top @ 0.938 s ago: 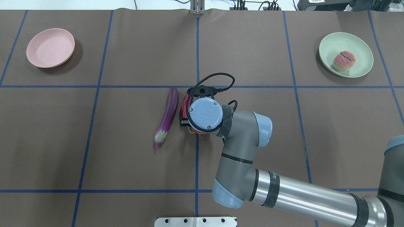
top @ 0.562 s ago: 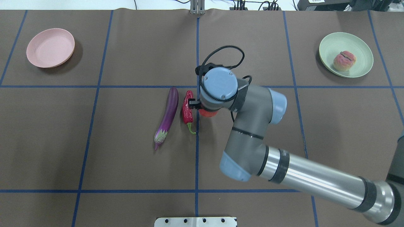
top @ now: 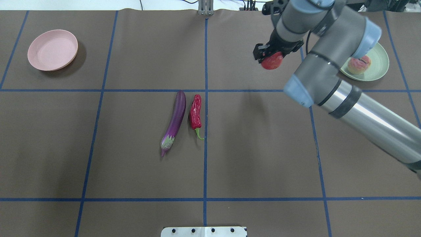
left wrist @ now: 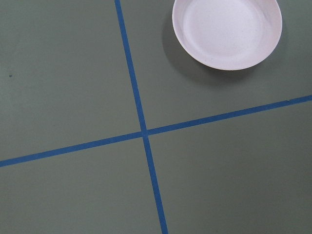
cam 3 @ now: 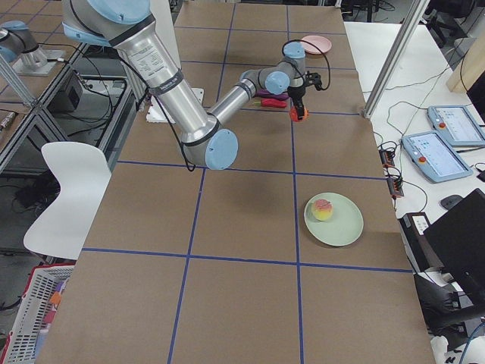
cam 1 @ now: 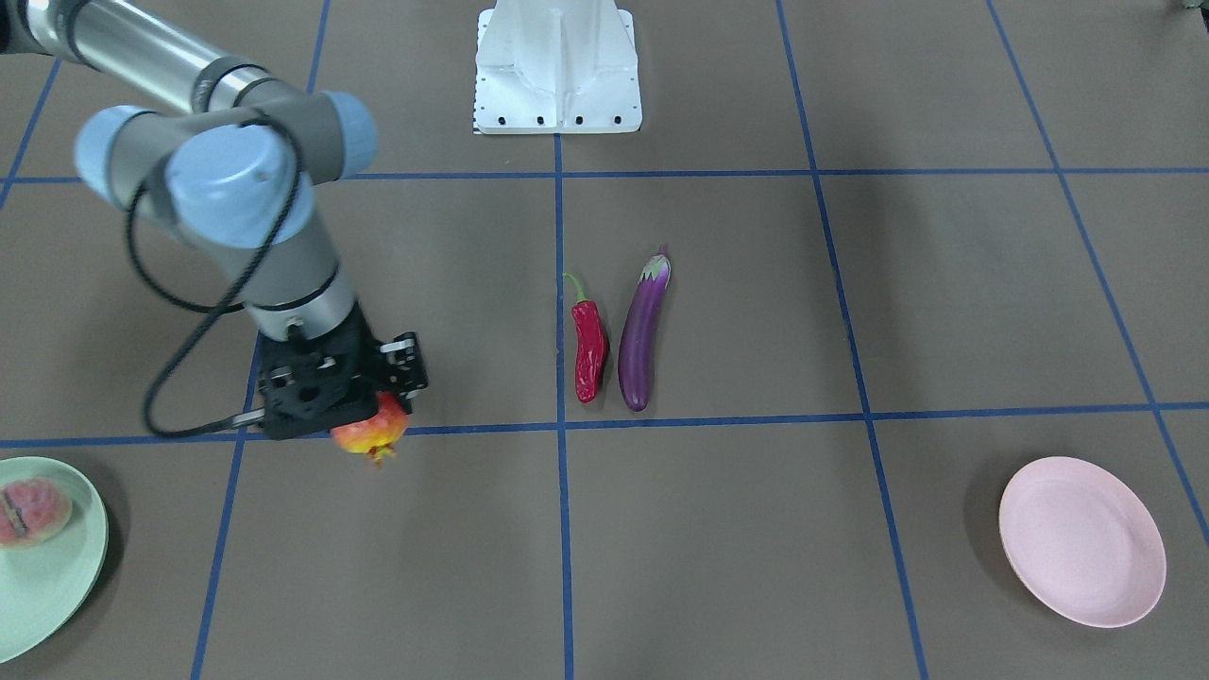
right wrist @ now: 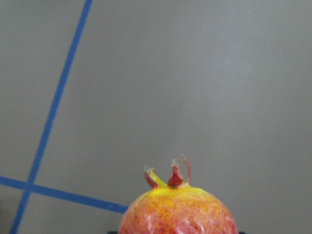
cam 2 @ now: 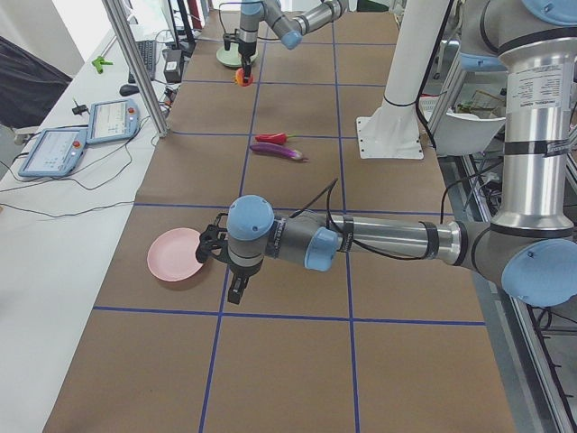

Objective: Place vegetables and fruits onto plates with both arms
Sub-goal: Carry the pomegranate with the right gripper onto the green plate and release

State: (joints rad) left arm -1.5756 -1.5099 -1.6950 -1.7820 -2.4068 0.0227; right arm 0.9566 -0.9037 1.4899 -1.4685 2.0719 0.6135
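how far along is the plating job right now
Done: the peach-like fruit lies on the green plate. In hand: the right gripper holds the red-and-yellow fruit in the air, short of that plate. To do: the eggplant and the chili lie on the table; the pink plate is empty.
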